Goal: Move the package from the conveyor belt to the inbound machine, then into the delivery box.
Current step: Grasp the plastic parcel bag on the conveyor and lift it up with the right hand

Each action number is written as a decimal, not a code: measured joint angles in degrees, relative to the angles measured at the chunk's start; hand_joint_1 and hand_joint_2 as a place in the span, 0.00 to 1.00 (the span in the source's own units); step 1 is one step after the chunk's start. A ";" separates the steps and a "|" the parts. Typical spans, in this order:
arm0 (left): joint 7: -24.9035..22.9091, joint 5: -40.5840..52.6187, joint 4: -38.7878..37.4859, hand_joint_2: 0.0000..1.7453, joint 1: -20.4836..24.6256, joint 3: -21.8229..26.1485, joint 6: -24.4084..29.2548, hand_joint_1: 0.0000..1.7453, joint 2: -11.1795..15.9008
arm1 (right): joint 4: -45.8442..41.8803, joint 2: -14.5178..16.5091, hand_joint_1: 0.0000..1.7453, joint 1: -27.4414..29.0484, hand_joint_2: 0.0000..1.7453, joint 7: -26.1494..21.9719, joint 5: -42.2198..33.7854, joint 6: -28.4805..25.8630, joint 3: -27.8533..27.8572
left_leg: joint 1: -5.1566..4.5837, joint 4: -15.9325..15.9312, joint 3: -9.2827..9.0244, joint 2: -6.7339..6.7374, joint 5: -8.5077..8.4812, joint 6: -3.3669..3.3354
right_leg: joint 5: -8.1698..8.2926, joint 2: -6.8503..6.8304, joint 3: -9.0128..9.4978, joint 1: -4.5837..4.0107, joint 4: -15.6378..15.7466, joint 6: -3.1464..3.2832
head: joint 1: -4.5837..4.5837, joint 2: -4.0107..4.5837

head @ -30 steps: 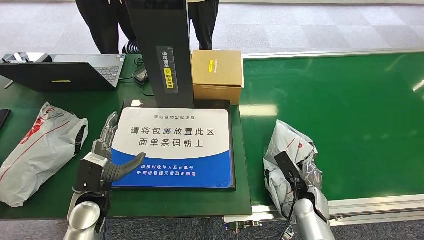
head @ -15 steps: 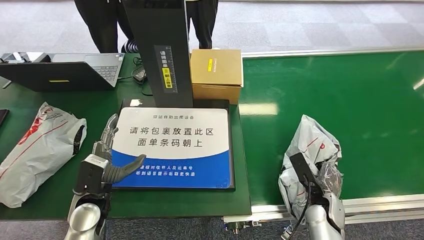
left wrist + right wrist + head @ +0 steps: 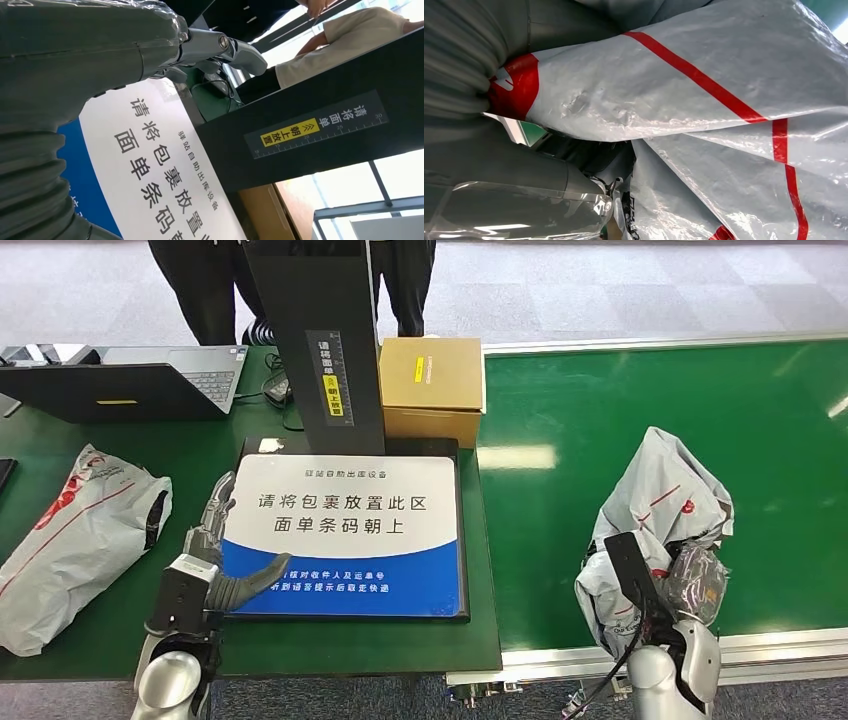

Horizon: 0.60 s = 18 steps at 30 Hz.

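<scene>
Head view: my right hand [image 3: 690, 585] grips the package [image 3: 660, 510], a white plastic mailer with red stripes, bunched up above my fingers and over the conveyor belt [image 3: 760, 420].
Change: over the last second the package has travelled with my right hand toward my outer side along the belt and now stands taller; my arm has followed it.
Meaning: I judge the pickup is made and the bag is in hand, but it has gone away from the inbound machine [image 3: 345, 535], so the carry across to the machine's plate is all yet to do.
Package place: in my right hand, well apart from the machine's blue and white plate, which lies across from my right palm toward my other arm.
Left hand: my left hand [image 3: 215, 550] holds nothing, fingers spread, resting at the near edge of the plate; it has not shifted.
Right wrist view: close up, the package [image 3: 704, 95] presses against my grey thumb and its crinkled film drapes over my fingers; the head view hides this contact, and whether the bag's bottom clears the belt is hard to tell.
Left wrist view: the machine's black column [image 3: 320, 125] with its yellow label rises just past my fingertips.
Beyond: a cardboard box [image 3: 432, 390] sits behind the plate.
</scene>
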<state>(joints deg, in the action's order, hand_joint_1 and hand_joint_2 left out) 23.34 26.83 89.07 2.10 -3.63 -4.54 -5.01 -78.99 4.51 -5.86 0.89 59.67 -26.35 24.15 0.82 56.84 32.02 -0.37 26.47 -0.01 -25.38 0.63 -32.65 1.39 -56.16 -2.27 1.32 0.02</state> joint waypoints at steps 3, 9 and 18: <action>0.09 0.01 0.00 1.00 0.04 0.02 -0.04 0.00 -0.08 | -1.81 0.03 0.97 0.23 1.00 -1.36 -0.79 -0.72 0.01 | 0.00 0.00 0.00 0.00 0.00 0.00 | 0.00 0.00 0.00 0.00 0.00 0.00 | -0.01 0.00; 0.19 0.14 0.02 1.00 0.01 0.08 -0.05 0.00 -0.32 | -5.69 0.43 0.97 0.75 1.00 -7.05 -6.13 -2.09 -0.92 | 0.00 0.00 0.02 0.00 0.00 0.01 | 0.00 0.00 -0.02 0.00 -0.04 0.01 | 0.01 0.00; 1.26 0.13 0.02 1.00 -0.02 0.09 0.36 0.00 -0.32 | -9.59 0.60 0.97 0.98 1.00 -14.08 -14.56 -1.81 -4.92 | 0.00 0.00 0.05 0.00 -0.03 0.07 | -0.01 0.00 -0.08 0.00 -0.08 0.01 | -0.01 0.00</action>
<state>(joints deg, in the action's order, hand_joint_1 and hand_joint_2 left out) 24.59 26.96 89.09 2.08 -3.54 -4.18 -5.33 -88.58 5.11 -4.88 -13.19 45.11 -28.16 19.23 0.82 56.84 32.07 -0.37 26.44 0.06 -25.39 0.63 -32.73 1.39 -56.25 -2.26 1.32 0.02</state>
